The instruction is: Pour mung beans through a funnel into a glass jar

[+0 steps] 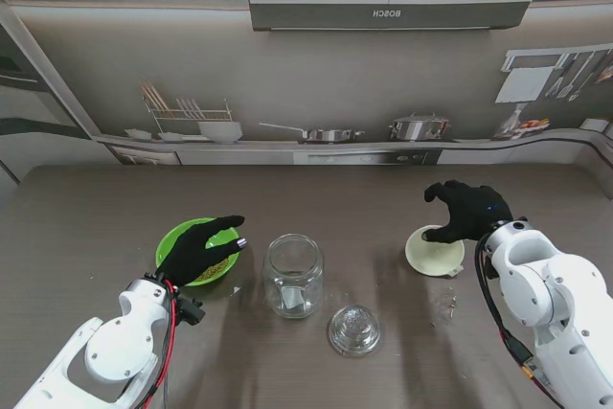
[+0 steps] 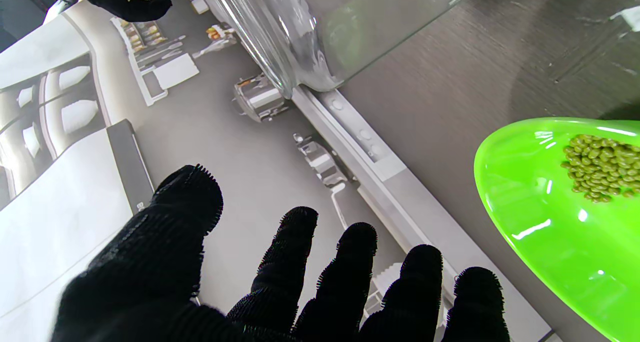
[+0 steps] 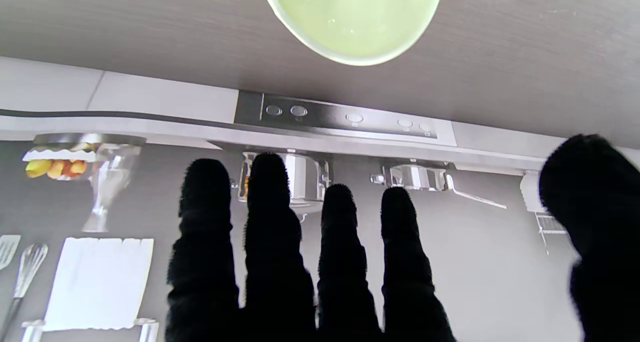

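Two black-gloved robot hands hover over the grey wood-grain table (image 1: 86,227), both with fingers spread and holding nothing. On the left, the left hand (image 1: 198,249) hangs over the bright green plastic bowl (image 1: 172,237), where small green mung beans (image 2: 602,167) lie in a heap. Just right of the bowl stands the clear glass jar (image 1: 294,275), mouth open, with its round glass lid (image 1: 354,329) lying nearer to me. Well to the right, the right hand (image 1: 466,212) arches over the pale cream funnel (image 1: 433,254), wide end up on the table.
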{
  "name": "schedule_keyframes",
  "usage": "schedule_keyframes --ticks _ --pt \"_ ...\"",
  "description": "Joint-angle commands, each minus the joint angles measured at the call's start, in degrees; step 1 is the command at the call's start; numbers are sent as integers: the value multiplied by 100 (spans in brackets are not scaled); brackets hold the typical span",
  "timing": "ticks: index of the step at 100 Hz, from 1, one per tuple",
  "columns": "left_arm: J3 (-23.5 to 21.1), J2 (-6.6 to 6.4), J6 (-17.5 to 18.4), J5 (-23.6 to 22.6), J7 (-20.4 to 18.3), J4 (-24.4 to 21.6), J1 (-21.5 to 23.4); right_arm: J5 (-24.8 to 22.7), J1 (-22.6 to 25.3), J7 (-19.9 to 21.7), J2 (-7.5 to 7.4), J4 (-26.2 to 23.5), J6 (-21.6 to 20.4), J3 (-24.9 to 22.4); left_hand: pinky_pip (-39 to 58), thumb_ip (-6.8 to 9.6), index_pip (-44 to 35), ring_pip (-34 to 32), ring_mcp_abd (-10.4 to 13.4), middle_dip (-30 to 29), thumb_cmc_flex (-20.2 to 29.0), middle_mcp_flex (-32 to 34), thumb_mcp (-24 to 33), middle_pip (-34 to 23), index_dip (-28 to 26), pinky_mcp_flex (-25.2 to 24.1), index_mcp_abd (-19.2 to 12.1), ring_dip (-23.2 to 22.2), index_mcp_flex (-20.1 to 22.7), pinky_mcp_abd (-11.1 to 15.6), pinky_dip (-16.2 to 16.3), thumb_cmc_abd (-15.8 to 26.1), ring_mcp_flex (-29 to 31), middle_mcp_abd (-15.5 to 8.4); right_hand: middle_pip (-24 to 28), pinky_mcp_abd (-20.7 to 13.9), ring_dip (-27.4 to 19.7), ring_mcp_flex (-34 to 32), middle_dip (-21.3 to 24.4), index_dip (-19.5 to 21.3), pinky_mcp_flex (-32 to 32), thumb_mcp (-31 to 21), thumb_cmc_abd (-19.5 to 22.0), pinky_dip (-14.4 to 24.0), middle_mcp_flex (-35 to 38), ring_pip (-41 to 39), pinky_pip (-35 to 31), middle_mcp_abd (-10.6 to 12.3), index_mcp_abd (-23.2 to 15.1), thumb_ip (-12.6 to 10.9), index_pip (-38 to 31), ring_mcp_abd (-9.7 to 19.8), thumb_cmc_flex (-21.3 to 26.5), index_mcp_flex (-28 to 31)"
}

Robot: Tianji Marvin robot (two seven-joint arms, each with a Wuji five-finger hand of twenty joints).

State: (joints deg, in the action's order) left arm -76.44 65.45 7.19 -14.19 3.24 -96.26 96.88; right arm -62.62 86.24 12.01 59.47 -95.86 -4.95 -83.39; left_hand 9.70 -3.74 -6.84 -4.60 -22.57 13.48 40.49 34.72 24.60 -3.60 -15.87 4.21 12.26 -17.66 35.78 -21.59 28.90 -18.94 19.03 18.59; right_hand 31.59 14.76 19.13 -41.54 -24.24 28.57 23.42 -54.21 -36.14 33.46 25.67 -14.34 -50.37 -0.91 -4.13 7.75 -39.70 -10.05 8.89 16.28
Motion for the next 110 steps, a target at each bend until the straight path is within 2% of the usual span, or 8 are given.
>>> schedule_keyframes --ticks 1,30,48,84,110 --pt "27 13 -31 27 -140 10 -17 -8 52 141 -63 90 -68 -42 -82 193 54 57 35 15 -68 -23 -104 22 11 -77 -80 15 -48 104 46 260 -62 -20 -115 289 -18 102 76 -86 -117 -134 -232 -97 -159 87 188 -98 18 -23 100 -10 -214 -108" --pt "84 6 -69 49 -191 55 -66 77 -54 326 -114 430 -293 -38 -83 196 60 58 34 15 -60 -28 -114 23 13 -83 -80 15 -62 107 49 271 -65 -14 -212 342 -42 147 155 -109 -177 -327 -443 -129 -205 141 325 -206 145 70 183 -62 -331 -170" --pt "121 2 -88 69 -230 90 -111 111 -186 418 -141 638 -390 61 -82 197 55 59 30 16 -53 -35 -123 24 11 -86 -80 14 -56 110 51 271 -71 -2 -218 374 -46 177 178 -125 -224 -526 -709 -127 -264 158 388 -242 215 143 189 -83 -429 -185" --pt "172 -2 -115 96 -273 141 -175 -122 -527 340 -190 1152 -500 329 -85 200 62 60 39 16 -47 -41 -139 24 13 -93 -83 13 -73 118 53 277 -75 -11 -133 354 -47 177 176 -200 -256 -1187 -1454 -92 -342 157 464 -267 553 368 35 -41 -631 -217" --pt "216 0 -137 109 -281 179 -222 -186 -865 274 -230 1655 -568 642 -85 202 68 58 36 17 -46 -37 -139 23 15 -96 -90 12 -87 118 54 279 -72 -15 -82 339 -40 116 174 -247 -213 -1399 -1711 -89 -310 120 455 -275 646 428 -83 -52 -586 -156"
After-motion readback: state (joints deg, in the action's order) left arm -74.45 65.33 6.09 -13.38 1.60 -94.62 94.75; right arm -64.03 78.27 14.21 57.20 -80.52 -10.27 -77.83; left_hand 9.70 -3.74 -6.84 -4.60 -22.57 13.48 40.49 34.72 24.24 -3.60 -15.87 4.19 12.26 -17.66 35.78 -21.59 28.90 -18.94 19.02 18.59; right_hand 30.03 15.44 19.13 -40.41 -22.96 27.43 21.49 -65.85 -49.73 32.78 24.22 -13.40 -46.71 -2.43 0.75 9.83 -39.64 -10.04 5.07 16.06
